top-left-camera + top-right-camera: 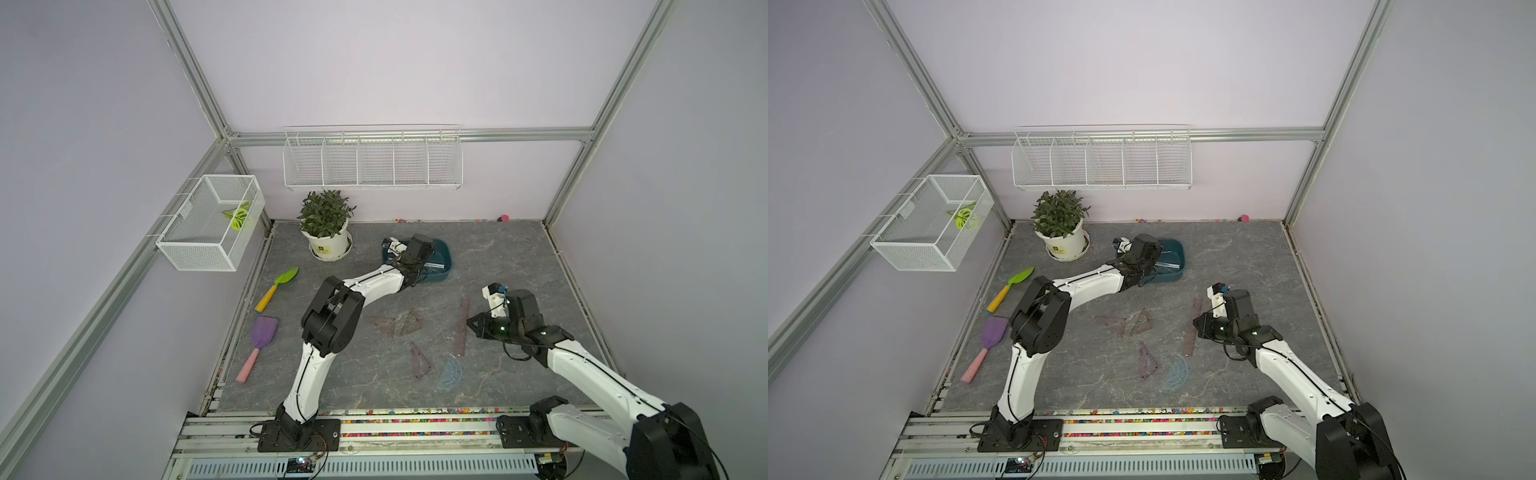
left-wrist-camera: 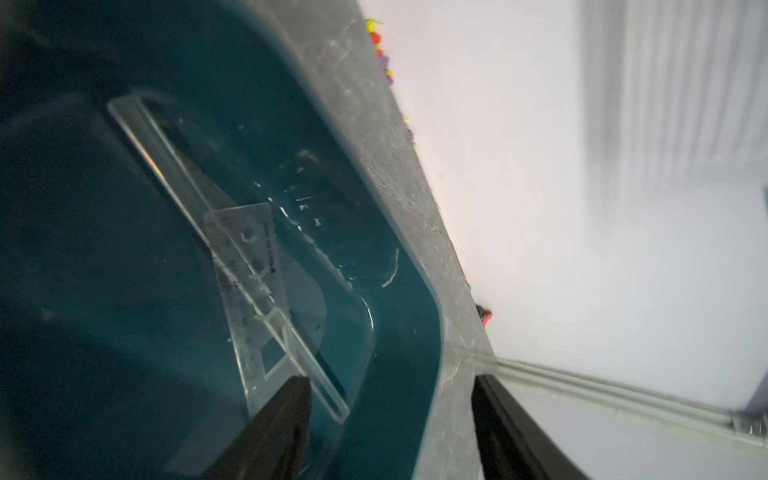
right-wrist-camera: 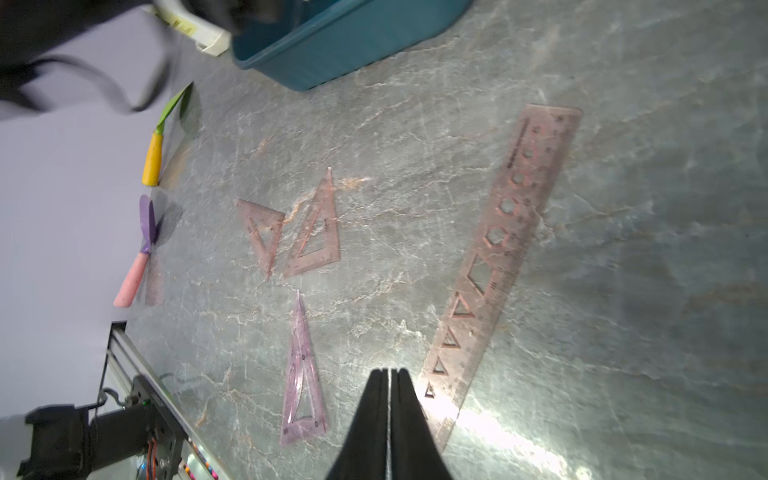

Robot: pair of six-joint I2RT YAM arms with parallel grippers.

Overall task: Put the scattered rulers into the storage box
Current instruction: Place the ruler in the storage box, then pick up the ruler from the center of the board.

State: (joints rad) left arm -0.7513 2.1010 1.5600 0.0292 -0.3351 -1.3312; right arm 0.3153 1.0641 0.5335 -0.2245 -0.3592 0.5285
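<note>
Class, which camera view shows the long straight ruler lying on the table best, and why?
The right wrist view: the long straight ruler fills much of it, with its scale marks and stencil holes visible. In both top views it is a small faint strip. The left wrist view misses it.

Plant pot [image 1: 328, 246] set left of storage box [image 1: 445, 252]; two rulers [image 2: 245, 266] laid inside (overlapping); long ruler [image 1: 462, 328], protractor [image 1: 451, 372] left before it.

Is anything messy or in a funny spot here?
Yes. Three triangles, a long ruler and a protractor lie scattered on the table, outside the box. Tiny coloured beads litter the front rail.
</note>
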